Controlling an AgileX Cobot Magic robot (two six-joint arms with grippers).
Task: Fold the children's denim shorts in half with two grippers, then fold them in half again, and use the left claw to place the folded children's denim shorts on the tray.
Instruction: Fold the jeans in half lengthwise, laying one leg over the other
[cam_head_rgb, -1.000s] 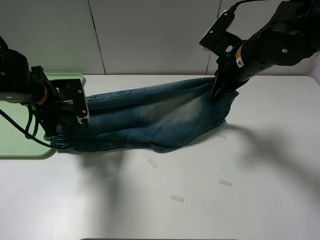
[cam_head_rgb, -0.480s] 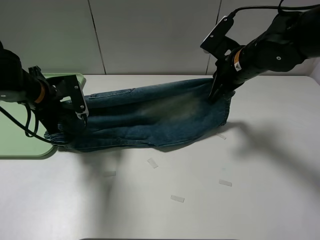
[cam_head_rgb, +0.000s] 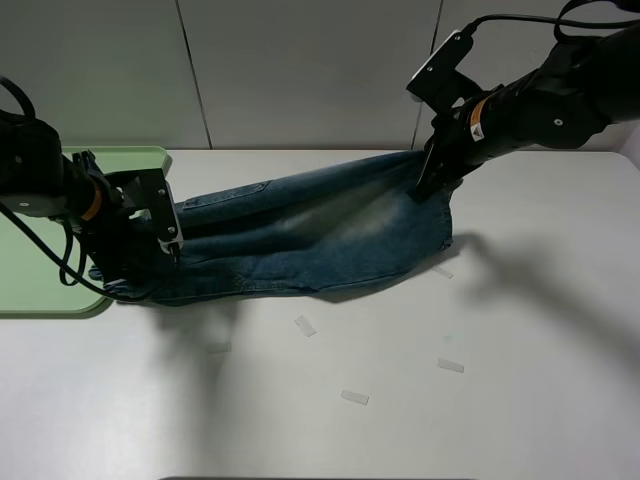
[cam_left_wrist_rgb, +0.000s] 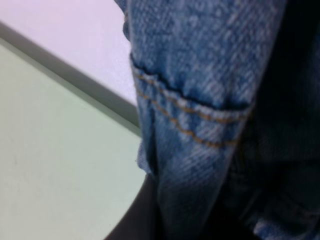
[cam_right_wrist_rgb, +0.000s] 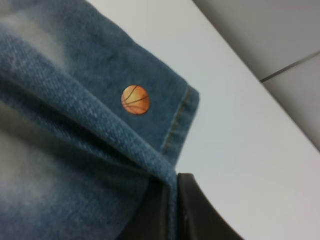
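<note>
Denim across the middle: the children's denim shorts (cam_head_rgb: 310, 235) are strung out in a long band between the two arms, both ends lifted and the lower fold sagging onto the white surface (cam_head_rgb: 480, 400). The left pincer (cam_head_rgb: 168, 243) is clamped on the end that hangs right by the rounded near corner of the tray (cam_head_rgb: 45, 295), which is pale green, smooth and low-rimmed. The right pincer (cam_head_rgb: 432, 186) is closed tight on the far hem, up near the surface's back edge by the wall. There's plenty of bare room in front, save a few small tape strips (cam_head_rgb: 354, 397). Close in, the weave is faded and grainy, with orange double stitching (cam_left_wrist_rgb: 192, 115). A small basketball print (cam_right_wrist_rgb: 135, 99) sits just beside the pinched fold.
</note>
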